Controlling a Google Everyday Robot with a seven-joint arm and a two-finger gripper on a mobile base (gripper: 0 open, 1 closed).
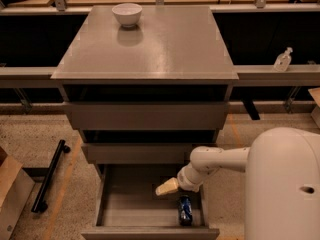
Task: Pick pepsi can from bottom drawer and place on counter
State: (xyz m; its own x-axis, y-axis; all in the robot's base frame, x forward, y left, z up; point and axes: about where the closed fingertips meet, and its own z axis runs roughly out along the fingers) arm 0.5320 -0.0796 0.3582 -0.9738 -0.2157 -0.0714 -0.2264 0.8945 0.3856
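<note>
The bottom drawer point(125, 211) is pulled open at the foot of the cabinet. The pepsi can point(185, 210), dark blue, lies on its side in the drawer's right front part. My gripper point(166, 187) hangs over the open drawer, its cream tip pointing left, just above and to the left of the can and apart from it. The white arm reaches in from the right. The counter point(165, 44) is the glossy grey-brown top of the cabinet, with a white bowl point(126, 14) at its back left.
Two shallower drawers point(145, 115) stick out slightly above the bottom one. A clear pump bottle point(282, 60) stands on a ledge at the right. A black bar point(49, 181) and a cardboard box point(12, 194) lie on the floor at the left.
</note>
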